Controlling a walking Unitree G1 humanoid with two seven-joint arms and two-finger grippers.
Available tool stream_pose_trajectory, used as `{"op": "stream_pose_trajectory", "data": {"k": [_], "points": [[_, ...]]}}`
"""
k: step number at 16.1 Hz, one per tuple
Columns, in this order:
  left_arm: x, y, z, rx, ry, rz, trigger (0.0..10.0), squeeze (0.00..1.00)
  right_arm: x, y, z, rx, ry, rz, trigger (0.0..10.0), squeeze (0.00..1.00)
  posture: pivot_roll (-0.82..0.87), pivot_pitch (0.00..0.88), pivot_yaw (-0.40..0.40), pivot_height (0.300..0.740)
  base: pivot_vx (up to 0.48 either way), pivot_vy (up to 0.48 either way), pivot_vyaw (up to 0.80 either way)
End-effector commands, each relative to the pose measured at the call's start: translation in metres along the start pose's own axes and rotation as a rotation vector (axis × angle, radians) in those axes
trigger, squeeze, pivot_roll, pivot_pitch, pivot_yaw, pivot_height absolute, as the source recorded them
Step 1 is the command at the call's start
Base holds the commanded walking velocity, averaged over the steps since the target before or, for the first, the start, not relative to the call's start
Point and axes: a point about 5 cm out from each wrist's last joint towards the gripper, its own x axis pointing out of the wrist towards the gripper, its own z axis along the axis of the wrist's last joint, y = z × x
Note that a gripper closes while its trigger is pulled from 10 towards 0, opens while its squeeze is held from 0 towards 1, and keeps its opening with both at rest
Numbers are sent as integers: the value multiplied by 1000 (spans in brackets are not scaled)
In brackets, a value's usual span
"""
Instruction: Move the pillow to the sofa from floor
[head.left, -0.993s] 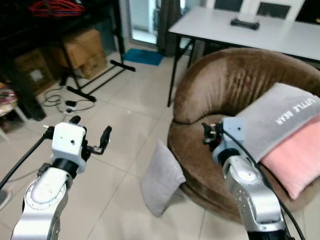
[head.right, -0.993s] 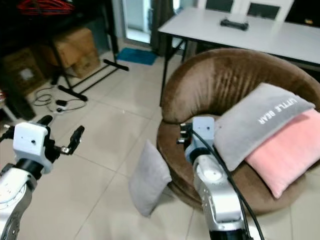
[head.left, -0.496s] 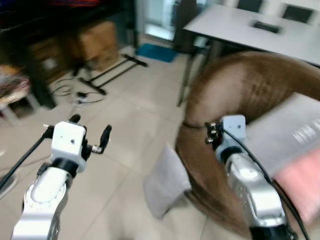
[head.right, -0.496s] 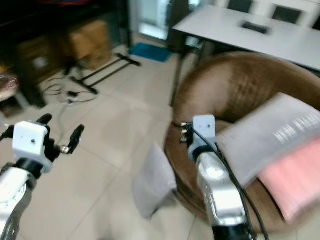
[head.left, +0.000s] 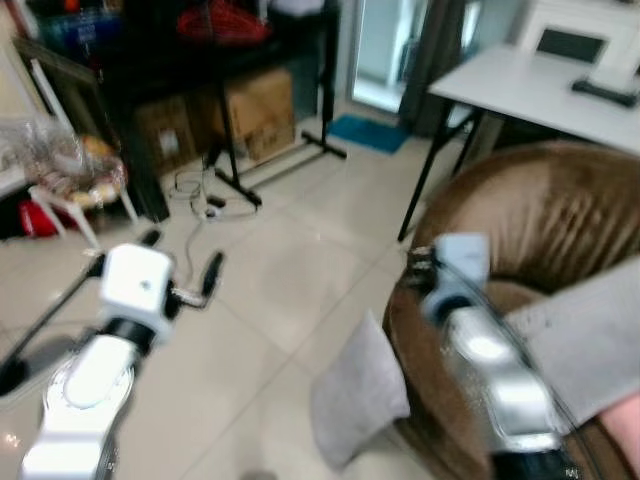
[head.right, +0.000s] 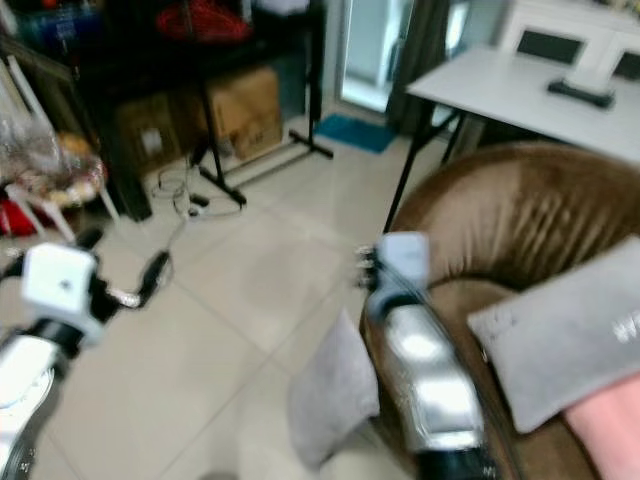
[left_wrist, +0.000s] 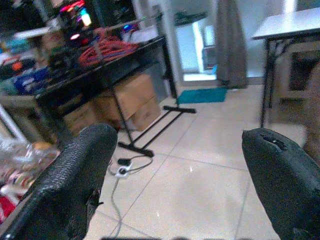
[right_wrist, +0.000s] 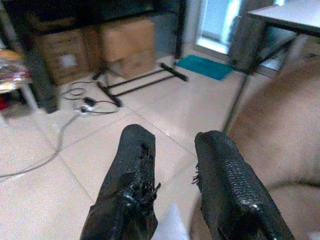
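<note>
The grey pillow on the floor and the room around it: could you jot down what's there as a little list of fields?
pillow: grey pillow on the tiled floor, leaning against the sofa's front
sofa: round brown sofa, a grey cushion on its seat
left gripper: open, raised over the floor, holding nothing
right gripper: fingers slightly apart, raised near the sofa's edge, holding nothing
behind: white table, cardboard boxes
</note>
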Motion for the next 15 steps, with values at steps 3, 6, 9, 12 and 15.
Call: {"op": "stream_pose_trajectory", "data": {"k": [3,6,9,12,15], "points": [[3,-5,4,-1,-25,-23,10000,0,0,-15,4,-24,-24,-43,10000,0,151,0,-22,740,309,0,0],[3,-7,4,-4,-26,-24,10000,0,-1,-18,2,-10,-9,-61,10000,0,149,0,-27,740,312,0,-433],[2,-7,3,-8,-24,-24,10000,0,0,-20,3,-30,-12,-60,10000,0,146,0,-30,740,312,0,-756],[-1,-10,-3,3,-5,-32,10000,0,1,-19,4,-53,-16,-41,10000,0,144,0,-42,740,304,0,0],[-3,-11,-7,8,6,-15,10000,0,1,-19,3,-33,-5,-26,10000,0,134,0,-61,735,82,0,0]]}}
